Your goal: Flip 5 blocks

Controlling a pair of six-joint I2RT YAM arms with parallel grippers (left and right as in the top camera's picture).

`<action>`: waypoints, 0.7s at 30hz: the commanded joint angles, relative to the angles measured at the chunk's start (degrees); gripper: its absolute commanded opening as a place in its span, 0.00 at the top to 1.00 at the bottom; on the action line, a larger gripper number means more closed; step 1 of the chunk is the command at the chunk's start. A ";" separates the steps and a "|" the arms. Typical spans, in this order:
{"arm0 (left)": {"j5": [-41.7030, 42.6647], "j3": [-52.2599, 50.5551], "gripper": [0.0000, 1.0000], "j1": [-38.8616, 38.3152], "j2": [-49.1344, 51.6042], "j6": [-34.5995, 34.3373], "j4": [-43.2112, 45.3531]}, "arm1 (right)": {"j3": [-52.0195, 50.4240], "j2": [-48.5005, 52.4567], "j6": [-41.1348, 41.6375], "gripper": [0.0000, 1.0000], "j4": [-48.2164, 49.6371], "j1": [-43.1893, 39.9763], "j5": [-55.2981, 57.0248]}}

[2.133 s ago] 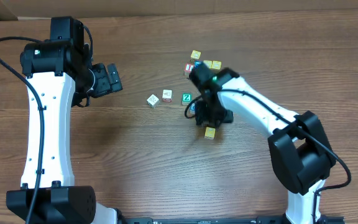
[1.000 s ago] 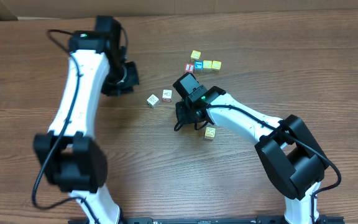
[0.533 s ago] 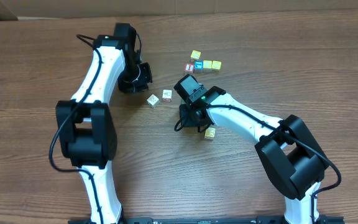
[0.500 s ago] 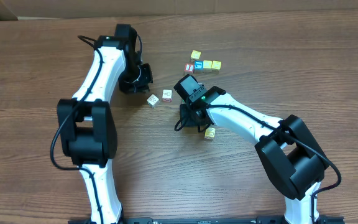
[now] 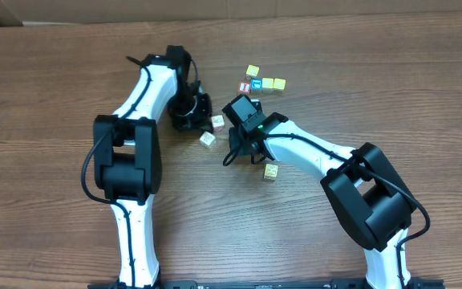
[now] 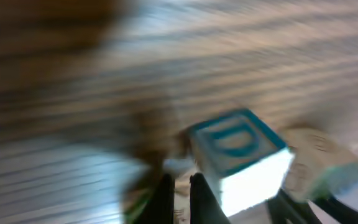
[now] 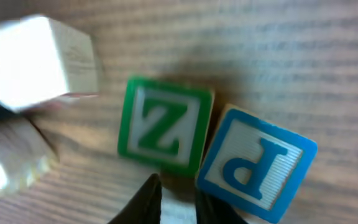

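Under the right gripper the green Z block and blue P block sit touching. Its fingers are barely parted, gripping nothing. Best bet is to centre on one cube, pinch opposite faces and not nudge the neighbour. The left gripper is pinched shut near the whitish blocks. Its wrist view is smeared but readable, and overhead the arm hides Z and P.

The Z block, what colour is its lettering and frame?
Green, on a pale face. The Z block shows best in the right wrist view.
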 commanded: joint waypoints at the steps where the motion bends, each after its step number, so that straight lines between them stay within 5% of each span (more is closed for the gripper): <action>1: 7.39 -0.04 0.96 -2.05 0.59 1.70 0.83 | 0.15 0.48 0.37 0.74 2.27 -2.40 -0.07; 8: 15.91 0.59 0.96 -2.25 0.59 1.70 4.59 | 0.90 0.46 -0.68 0.66 8.52 -9.29 -18.97; 12: 17.27 4.68 0.96 -0.66 0.48 1.66 4.11 | 5.16 0.35 -3.48 0.51 6.14 -13.57 -31.87; 18: 10.01 13.57 0.96 1.05 -0.81 -0.46 1.27 | 17.20 0.15 -9.57 0.31 -11.10 -16.87 -23.17; 21: 4.66 13.90 0.96 0.70 -0.76 -1.42 1.16 | 18.58 0.15 -9.18 0.31 -14.53 -16.92 -16.02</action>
